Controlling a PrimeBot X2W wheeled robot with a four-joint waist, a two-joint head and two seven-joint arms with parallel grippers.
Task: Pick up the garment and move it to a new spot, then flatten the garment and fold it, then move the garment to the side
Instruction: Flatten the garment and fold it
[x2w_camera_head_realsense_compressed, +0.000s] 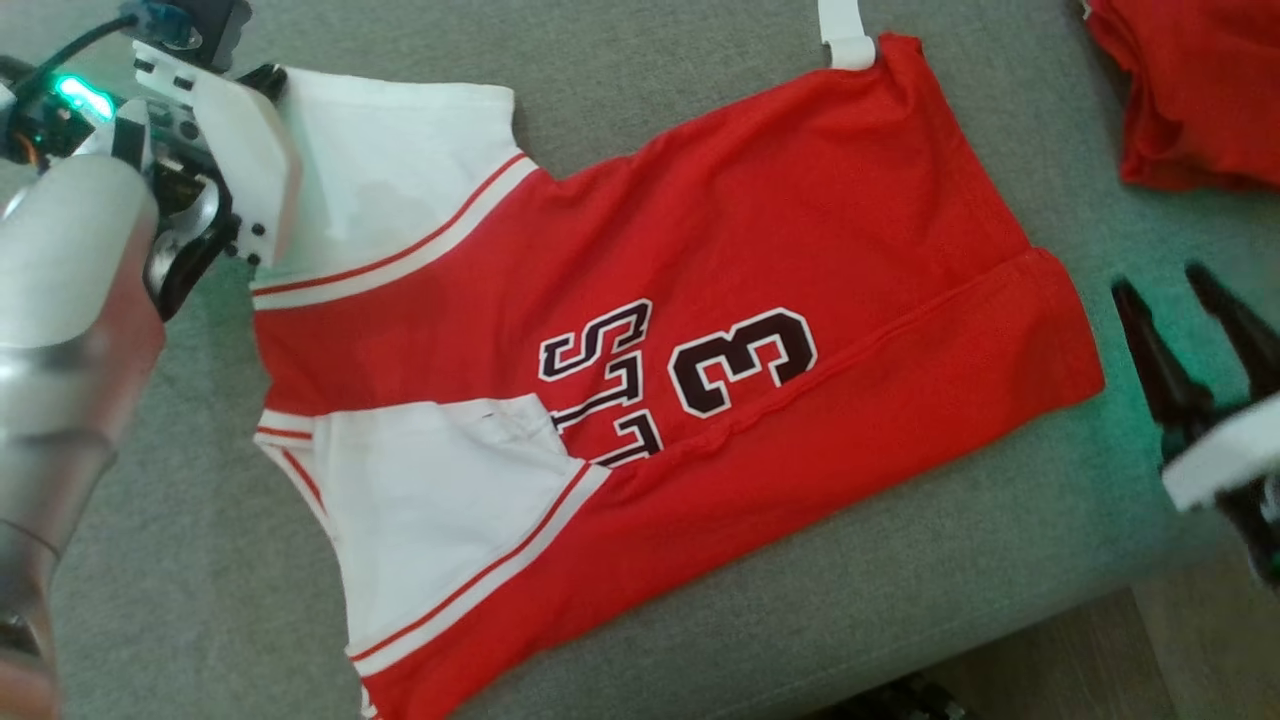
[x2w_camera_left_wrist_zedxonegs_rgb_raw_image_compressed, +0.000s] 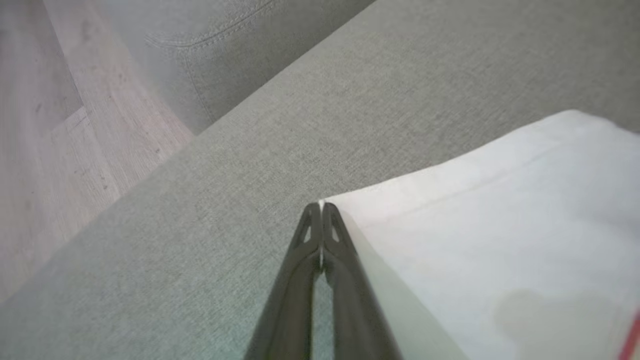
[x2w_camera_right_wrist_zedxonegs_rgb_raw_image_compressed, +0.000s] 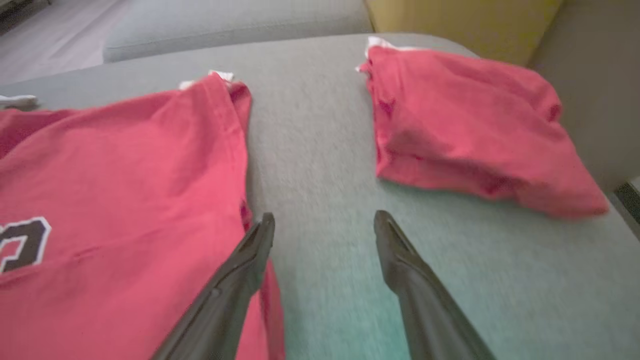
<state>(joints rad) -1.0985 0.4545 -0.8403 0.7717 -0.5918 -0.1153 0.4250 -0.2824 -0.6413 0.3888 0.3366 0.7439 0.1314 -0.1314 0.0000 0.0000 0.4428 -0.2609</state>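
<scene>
The jersey (x2w_camera_head_realsense_compressed: 700, 300) lies flat on the grey cushion (x2w_camera_head_realsense_compressed: 650, 600), its lower edge near the cushion's front edge, with bare cushion to its left and between its hem (x2w_camera_head_realsense_compressed: 1060, 320) and a folded red garment (x2w_camera_head_realsense_compressed: 1190, 90). The left gripper (x2w_camera_left_wrist_zedxonegs_rgb_raw_image_compressed: 320, 205) pinches the white sleeve (x2w_camera_left_wrist_zedxonegs_rgb_raw_image_compressed: 500, 225) corner, and the right gripper (x2w_camera_head_realsense_compressed: 1158, 278) stands spread just beside the hem. Legible print: "3" and the partial letters "LLS".

Inspector: Garments, by count?
Clerk: Two — one red-and-white jersey (x2w_camera_head_realsense_compressed: 700, 300), one bundled red garment (x2w_camera_head_realsense_compressed: 1200, 90).
Inspector: Tooling?
Clerk: Two: the left gripper (x2w_camera_left_wrist_zedxonegs_rgb_raw_image_compressed: 320, 206) and the right gripper (x2w_camera_right_wrist_zedxonegs_rgb_raw_image_compressed: 325, 220), each with two dark fingers (x2w_camera_right_wrist_zedxonegs_rgb_raw_image_compressed: 415, 280), four in all.
Inspector: Surfaces?
Clerk: One grey cushion (x2w_camera_head_realsense_compressed: 700, 620) — noted.
</scene>
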